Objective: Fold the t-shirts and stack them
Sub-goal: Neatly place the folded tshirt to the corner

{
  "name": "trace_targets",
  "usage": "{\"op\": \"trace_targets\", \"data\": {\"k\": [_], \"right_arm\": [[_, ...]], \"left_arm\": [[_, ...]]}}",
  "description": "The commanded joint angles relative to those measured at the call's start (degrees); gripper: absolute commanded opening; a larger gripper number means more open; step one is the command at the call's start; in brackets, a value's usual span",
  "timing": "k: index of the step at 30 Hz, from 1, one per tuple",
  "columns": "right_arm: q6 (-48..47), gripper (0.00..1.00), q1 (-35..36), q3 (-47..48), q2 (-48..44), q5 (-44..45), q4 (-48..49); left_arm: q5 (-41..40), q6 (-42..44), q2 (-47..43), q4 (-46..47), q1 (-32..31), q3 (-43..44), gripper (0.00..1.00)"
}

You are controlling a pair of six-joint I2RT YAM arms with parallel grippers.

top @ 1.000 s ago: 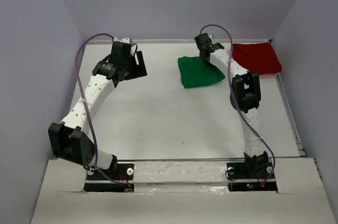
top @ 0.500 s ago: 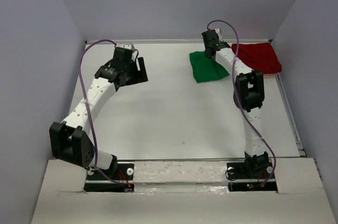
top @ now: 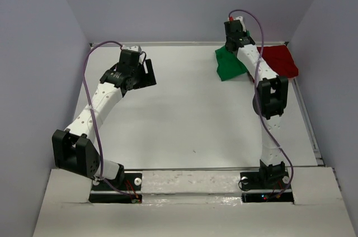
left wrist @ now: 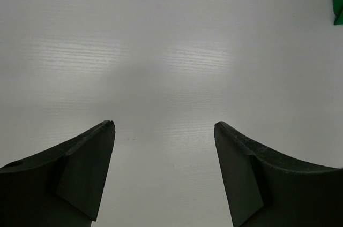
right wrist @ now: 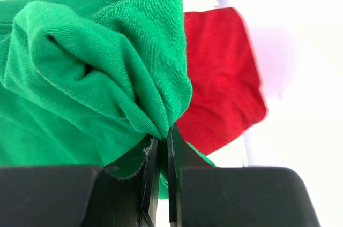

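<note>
While the right tool (right wrist: pixel 159 144) pinches a fold of the green t-shirt (right wrist: pixel 80 77) beside the red t-shirt (top: pixel 282 61) at the far right corner of the worktop (top: pixel 184 119), the left tool (left wrist: pixel 163 130) gapes wide, empty.

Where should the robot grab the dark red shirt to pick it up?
Judging by its pose, the dark red cloth t-shirt lies flat, so pinch its near right corner, coming down from above. The bright green cloth t-shirt, bunched in the right fingers, crowds its left side.
</note>
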Motion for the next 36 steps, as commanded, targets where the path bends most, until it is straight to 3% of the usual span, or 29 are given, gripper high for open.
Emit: {"op": "trace_targets", "data": {"k": [1,15,24,36], "right_arm": [[-0.8,0.00,-1.9,2.7,-4.9,3.1,4.0],[-1.7,0.00,-5.9,3.7,-5.7,3.0,4.5],[2.3,0.00,-5.9,-4.5,-12.2,-0.2,2.3],[2.4,0.00,-5.9,-8.3,-16.2,0.1,1.1]], "left_arm": [[0.0,0.8,-1.1,1.1,0.3,-0.6,0.85],[-0.1,1.4,-1.0,1.0,0.3,-0.6,0.85],[0.5,1.3,-0.4,1.5,0.3,-0.5,0.85],[0.5,1.1,-1.4,1.3,0.3,0.0,0.85]]}}
